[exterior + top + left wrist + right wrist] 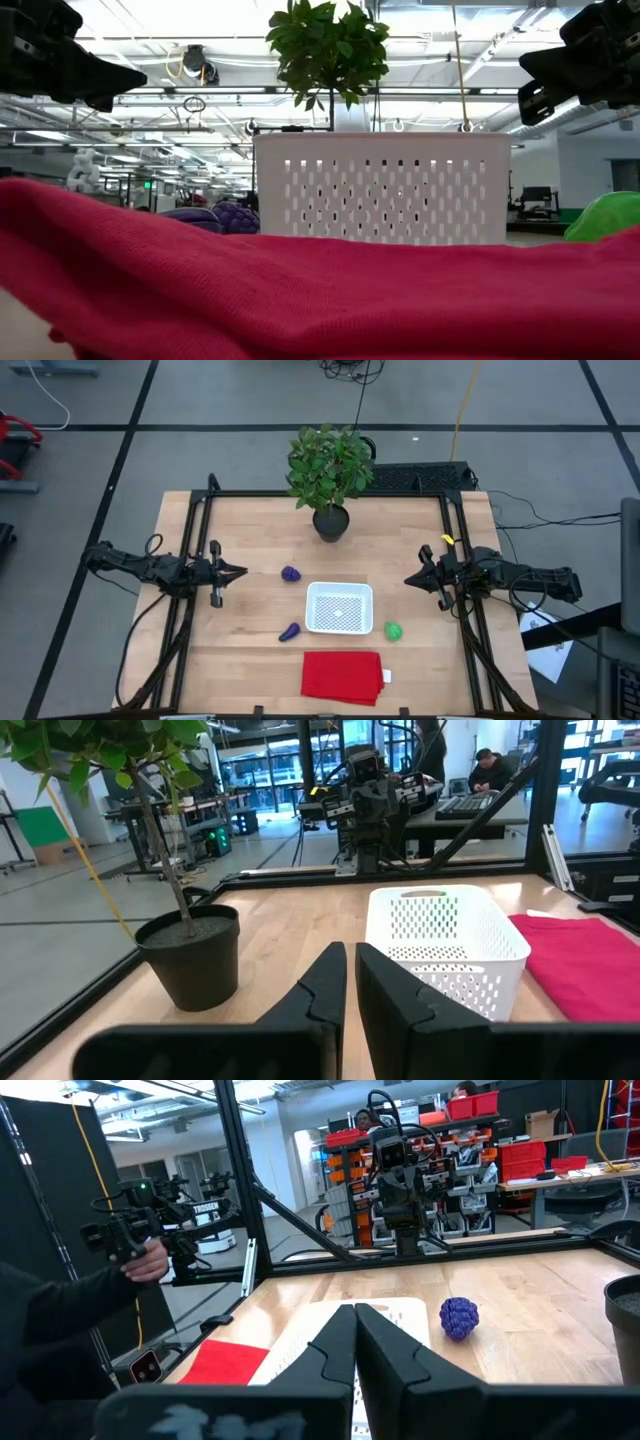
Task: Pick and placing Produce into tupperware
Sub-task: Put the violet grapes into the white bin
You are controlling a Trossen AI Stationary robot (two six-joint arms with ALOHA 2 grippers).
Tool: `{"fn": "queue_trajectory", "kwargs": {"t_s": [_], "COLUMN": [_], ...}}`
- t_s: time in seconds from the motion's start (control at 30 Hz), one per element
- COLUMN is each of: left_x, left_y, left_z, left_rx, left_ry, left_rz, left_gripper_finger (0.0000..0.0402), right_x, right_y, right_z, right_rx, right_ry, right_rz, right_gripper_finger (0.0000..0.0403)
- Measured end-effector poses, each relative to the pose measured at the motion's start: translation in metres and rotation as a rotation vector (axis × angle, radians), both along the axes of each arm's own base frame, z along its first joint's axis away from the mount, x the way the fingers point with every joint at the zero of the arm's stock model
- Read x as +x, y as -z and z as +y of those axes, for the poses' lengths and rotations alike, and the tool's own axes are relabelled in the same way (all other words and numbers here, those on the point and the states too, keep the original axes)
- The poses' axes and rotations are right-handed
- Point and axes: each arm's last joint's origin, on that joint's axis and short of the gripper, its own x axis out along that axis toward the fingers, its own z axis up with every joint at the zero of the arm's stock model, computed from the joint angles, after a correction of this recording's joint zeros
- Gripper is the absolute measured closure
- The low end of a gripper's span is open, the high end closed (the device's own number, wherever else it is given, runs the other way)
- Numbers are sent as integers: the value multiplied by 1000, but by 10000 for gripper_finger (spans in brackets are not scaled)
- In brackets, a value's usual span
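Note:
The white perforated tupperware (339, 607) stands on the table's middle; it also shows in the low view (380, 185) and in the left wrist view (445, 945). A roundish purple piece (291, 573) (459, 1318) lies on the table, off the tupperware's far left corner. An elongated purple piece (289, 632) lies at its near left corner. The green round piece (393, 630) (608, 215) lies at its near right corner. My left gripper (240, 571) (351, 952) is shut, left of the tupperware. My right gripper (408, 580) (354, 1312) is shut, right of it. Both hover apart from everything.
A potted leafy plant (330, 470) (190, 955) stands behind the tupperware at the far edge. A flat red cloth (342, 677) (300, 290) lies near the table's near edge. Black frame rails run along the table's sides. A person's hand (150, 1260) shows in the room beyond.

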Motion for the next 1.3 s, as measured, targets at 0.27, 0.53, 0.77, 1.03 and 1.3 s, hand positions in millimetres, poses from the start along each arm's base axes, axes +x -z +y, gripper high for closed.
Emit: {"fn": "queue_trajectory", "kwargs": {"t_s": [0.27, 0.53, 0.77, 1.03, 1.3], "left_x": [0, 1, 5, 16, 26], "left_y": [-4, -11, -39, -73, -81], "left_z": [1, 6, 8, 10, 13], "left_rx": [-17, -94, -78, -77, -64], "left_ry": [-26, -106, -137, -177, -218], "left_rz": [-39, -84, -64, -24, 35], "left_gripper_finger": [371, 371, 371, 371, 371], "right_x": [0, 0, 0, 0, 0], "right_y": [0, 0, 0, 0, 0], "right_z": [0, 0, 0, 0, 0], "right_rx": [0, -18, -58, -58, -53], "right_ry": [0, 1, 5, 5, 5], "right_rz": [0, -4, -13, -13, -12], "right_gripper_finger": [403, 403, 403, 403, 403]}}
